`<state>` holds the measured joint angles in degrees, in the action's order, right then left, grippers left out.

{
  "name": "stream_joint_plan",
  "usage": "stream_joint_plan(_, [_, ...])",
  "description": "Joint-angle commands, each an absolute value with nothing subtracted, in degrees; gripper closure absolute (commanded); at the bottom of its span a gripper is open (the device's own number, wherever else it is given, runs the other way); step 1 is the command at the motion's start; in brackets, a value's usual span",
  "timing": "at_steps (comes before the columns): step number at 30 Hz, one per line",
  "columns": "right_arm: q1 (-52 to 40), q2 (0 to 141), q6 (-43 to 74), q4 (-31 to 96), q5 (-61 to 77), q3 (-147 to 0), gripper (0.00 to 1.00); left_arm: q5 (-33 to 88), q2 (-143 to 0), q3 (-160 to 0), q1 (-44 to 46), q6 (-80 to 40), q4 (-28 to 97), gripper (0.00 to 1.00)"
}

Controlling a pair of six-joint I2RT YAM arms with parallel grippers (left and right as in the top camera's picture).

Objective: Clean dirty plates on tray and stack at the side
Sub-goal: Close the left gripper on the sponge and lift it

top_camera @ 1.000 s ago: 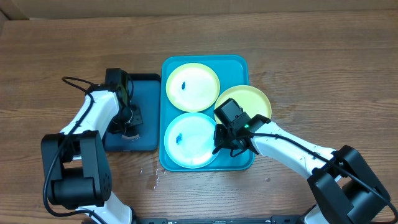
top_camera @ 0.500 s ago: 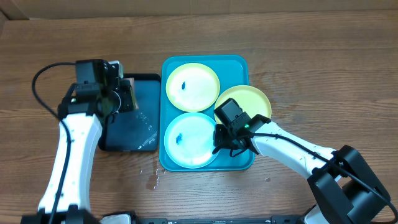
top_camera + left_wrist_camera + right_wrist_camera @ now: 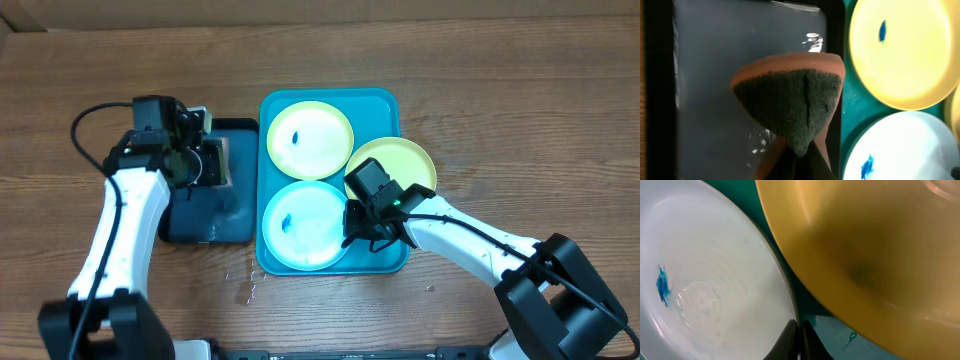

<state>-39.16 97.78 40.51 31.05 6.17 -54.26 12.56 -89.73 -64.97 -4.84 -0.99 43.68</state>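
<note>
While the right gripper (image 3: 800, 341) sits pressed together at the right rim of the lower plate (image 3: 300, 225), the upper plate (image 3: 310, 140) shares the tray (image 3: 385, 103) and a third plate (image 3: 400, 160) overlaps its right edge. The left gripper (image 3: 801, 162) is pinching a sponge (image 3: 790, 105) over the navy tray (image 3: 215, 215). Wooden table (image 3: 500, 100).

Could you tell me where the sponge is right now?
Overhead, the sponge is pinched in the left gripper over the dark tray, left of the turquoise tray.

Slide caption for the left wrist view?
Left gripper pinches a folded orange, dark-faced sponge over the dark navy tray, beside two blue-smudged round plates on the turquoise tray.
</note>
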Motion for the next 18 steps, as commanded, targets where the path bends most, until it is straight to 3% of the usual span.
stream_joint_plan(1, [-39.3,97.9,40.8,30.7,6.3,-54.0,0.96,16.1,-92.7,-65.4,-3.7,1.9,43.5,0.96])
stream_joint_plan(11, [-39.3,97.9,40.8,30.7,6.3,-54.0,0.96,17.3,-100.2,-65.4,-1.0,6.5,43.6,0.96])
stream_joint_plan(18, [-39.3,97.9,40.8,30.7,6.3,-54.0,0.96,11.0,-102.7,-65.4,-0.7,5.5,43.5,0.96])
